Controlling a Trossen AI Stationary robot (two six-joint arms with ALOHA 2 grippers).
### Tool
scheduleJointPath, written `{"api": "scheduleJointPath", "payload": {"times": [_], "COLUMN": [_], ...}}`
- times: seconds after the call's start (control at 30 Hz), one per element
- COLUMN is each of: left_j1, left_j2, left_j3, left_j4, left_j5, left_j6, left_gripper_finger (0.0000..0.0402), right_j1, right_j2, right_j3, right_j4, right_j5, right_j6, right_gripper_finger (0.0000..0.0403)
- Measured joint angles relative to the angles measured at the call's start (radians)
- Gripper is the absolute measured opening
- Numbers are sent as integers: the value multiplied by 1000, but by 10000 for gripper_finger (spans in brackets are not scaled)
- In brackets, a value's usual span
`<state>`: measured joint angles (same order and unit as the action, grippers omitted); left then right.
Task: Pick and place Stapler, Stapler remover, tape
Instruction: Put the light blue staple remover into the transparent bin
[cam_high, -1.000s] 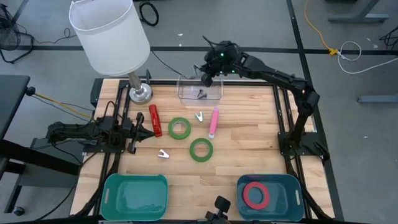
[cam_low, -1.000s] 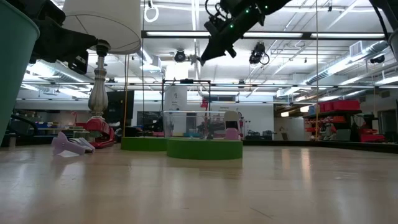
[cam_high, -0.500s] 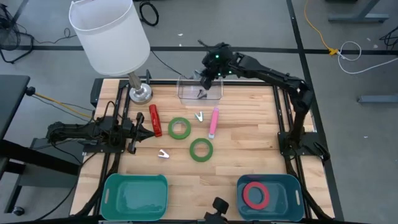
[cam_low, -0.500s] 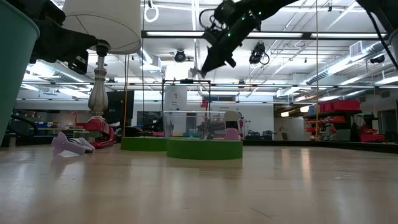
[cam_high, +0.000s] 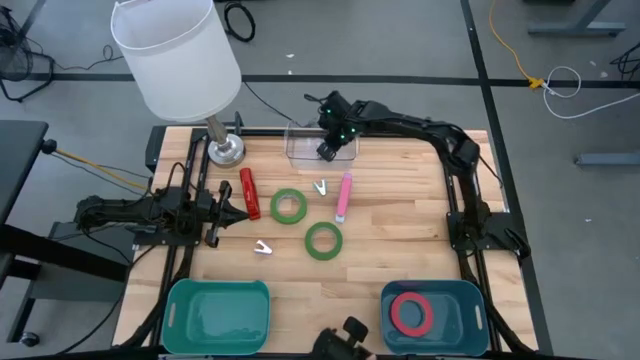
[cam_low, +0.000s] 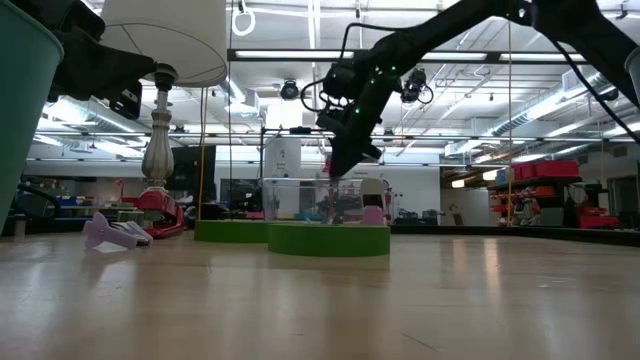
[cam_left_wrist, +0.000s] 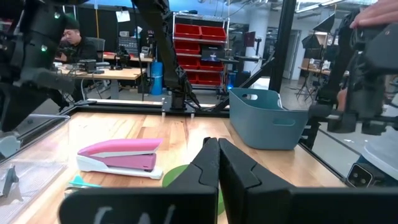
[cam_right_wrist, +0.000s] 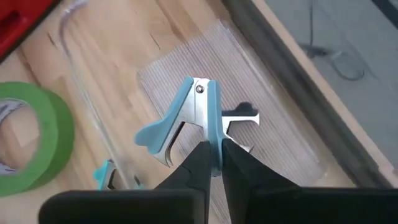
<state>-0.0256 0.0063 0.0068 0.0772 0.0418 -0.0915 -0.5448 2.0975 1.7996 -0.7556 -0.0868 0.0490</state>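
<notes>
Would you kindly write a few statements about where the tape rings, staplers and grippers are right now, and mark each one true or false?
1. The red-pink tape ring lies in the right teal bin. True.
2. Both green tape rings are in the left teal bin. False: they lie on the table.
3. The right gripper holds a blue staple remover over the clear tray. True.
4. The left gripper is wide open. False: shut.
5. The pink stapler is in the tray. False: on the table.

I see a pale wood counter (cam_high: 400, 215) with visible planks, a clear ribbed plastic tray (cam_right_wrist: 249, 134), and a remover (cam_right_wrist: 186, 121) of blue plastic and shiny metal.
</notes>
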Motion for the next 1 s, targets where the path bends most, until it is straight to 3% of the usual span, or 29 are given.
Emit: {"api": "scheduleJointPath", "payload": {"times": [0.73, 1.0], "left_j1": [0, 0], "left_j2": [0, 0], "left_j3": [0, 0], "left_j4": [0, 0], "left_j5": [0, 0], "left_j6": [0, 0], "left_gripper_finger": [3, 3], "right_j1": [-11, -14], "right_j2": [10, 10], "right_j3": [0, 0], "right_j4": [-1, 0], "right_j5": [0, -95], "right_j6": [-4, -5], "right_gripper_finger": [31, 48]}}
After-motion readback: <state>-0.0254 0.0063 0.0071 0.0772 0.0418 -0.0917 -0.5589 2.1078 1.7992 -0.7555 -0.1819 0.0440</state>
